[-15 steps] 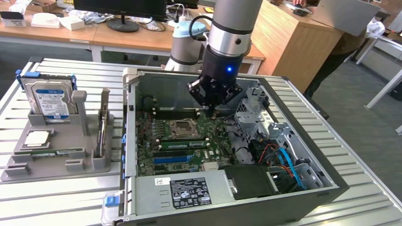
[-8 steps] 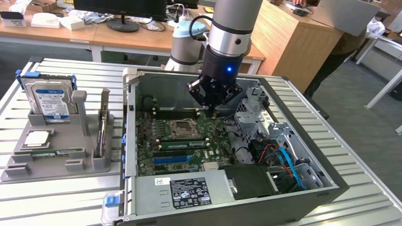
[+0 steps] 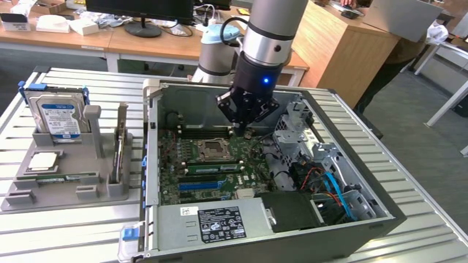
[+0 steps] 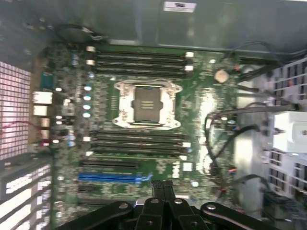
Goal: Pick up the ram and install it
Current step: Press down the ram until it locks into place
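The robot's claw hangs closed and empty inside the open computer case at mid-frame, fingertips together above the motherboard. The ram apparently lies flat in the grey holder at lower left on the tabletop, so pick-up and installation both appear undone.

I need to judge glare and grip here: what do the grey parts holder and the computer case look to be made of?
The grey parts holder looks like matte moulded or printed plastic: uniform dull grey, blocky slots, no shine. The computer case looks like painted or bare sheet metal: thin folded walls, a dark outer rim, a duller grey inside. Neither is certain from looks alone.
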Motion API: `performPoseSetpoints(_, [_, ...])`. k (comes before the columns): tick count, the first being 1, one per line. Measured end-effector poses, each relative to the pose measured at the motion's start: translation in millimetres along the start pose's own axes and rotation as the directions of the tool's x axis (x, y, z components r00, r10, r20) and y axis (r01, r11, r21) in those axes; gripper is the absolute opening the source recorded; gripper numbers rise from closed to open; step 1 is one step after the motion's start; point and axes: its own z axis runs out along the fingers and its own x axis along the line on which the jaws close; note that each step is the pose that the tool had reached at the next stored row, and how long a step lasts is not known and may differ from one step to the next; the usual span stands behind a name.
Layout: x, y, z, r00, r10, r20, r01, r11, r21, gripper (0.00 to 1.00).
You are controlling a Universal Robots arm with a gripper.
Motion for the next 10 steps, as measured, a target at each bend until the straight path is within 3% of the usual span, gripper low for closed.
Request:
performPoseSetpoints(2, [0.0, 0.0, 0.0, 0.9994, 0.002, -0.0355, -0.002, 1.0, -0.0009, 0.1])
performPoseSetpoints(3, [0.0, 0.0, -0.1, 0.9989, 0.003, -0.0464, -0.003, 1.0, -0.001, 0.1])
performPoseSetpoints(4, [0.0, 0.0, -0.2, 0.9988, 0.003, -0.0487, -0.003, 1.0, -0.001, 0.1])
performPoseSetpoints(10, [0.0, 0.0, 0.0, 0.9988, 0.003, -0.0488, -0.003, 1.0, -0.0012, 0.1])
